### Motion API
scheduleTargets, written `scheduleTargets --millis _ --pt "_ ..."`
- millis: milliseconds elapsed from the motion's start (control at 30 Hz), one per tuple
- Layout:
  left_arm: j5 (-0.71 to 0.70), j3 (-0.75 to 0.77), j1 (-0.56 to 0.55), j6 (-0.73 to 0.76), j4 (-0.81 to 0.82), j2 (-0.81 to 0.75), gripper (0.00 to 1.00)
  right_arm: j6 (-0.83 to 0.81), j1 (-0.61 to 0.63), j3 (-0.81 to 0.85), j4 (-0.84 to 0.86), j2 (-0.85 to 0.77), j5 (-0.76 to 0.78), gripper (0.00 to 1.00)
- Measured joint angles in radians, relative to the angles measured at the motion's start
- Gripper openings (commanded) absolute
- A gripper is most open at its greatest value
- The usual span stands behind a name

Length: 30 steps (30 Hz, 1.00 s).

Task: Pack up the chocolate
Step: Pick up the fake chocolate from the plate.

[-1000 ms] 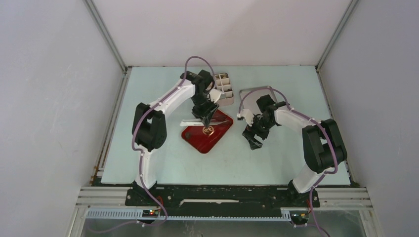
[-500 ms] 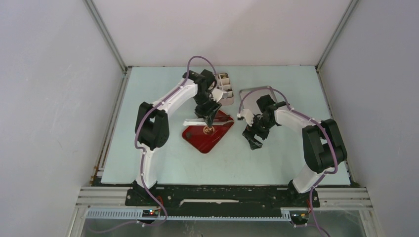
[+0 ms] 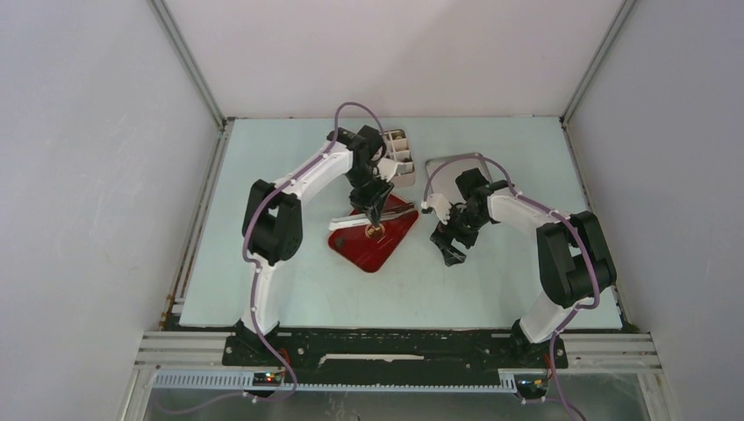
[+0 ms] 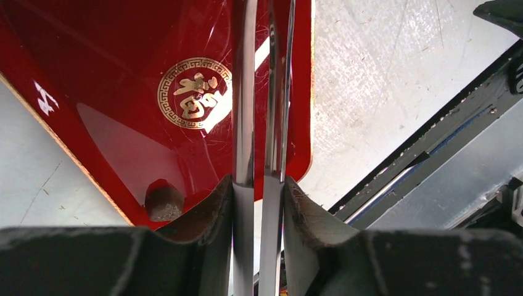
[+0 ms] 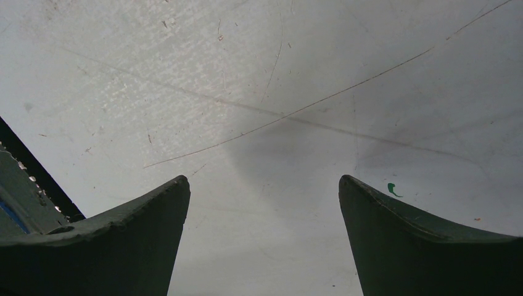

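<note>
Over the red tray (image 4: 92, 135) I see the left gripper (image 4: 259, 185) clamping tweezers (image 4: 242, 92), arms nearly together, tips out of frame. Dark chocolate (image 4: 164, 202) sits at the tray's near edge; right gripper (image 5: 264, 203) is spread wide above the table (image 5: 277, 74).

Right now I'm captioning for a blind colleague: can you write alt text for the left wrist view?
The left gripper clamps metal tongs whose two blades reach over a red tray with a gold emblem. One dark chocolate piece sits at the tray's near edge.

Our left arm (image 3: 307, 175) reaches forward, left gripper (image 4: 259, 185) clamped on tweezers (image 4: 243, 92); our right gripper (image 5: 264, 185) angles down, its 2 fingers wide apart.
</note>
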Motion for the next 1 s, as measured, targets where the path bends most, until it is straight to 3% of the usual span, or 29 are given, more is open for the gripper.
scheduleTargets --millis 233,567,1000 --pt "-0.014 -0.074 0.0 -0.002 0.045 -0.037 0.07 0.0 0.0 0.0 0.0 0.0 0.0 0.93" --pt "-0.058 -0.102 0.017 0.006 0.056 -0.183 0.05 0.0 0.0 0.0 0.0 0.0 0.0 0.93" --pt "-0.172 -0.093 0.113 0.01 0.063 -0.198 0.05 0.0 0.0 0.0 0.0 0.0 0.003 0.93"
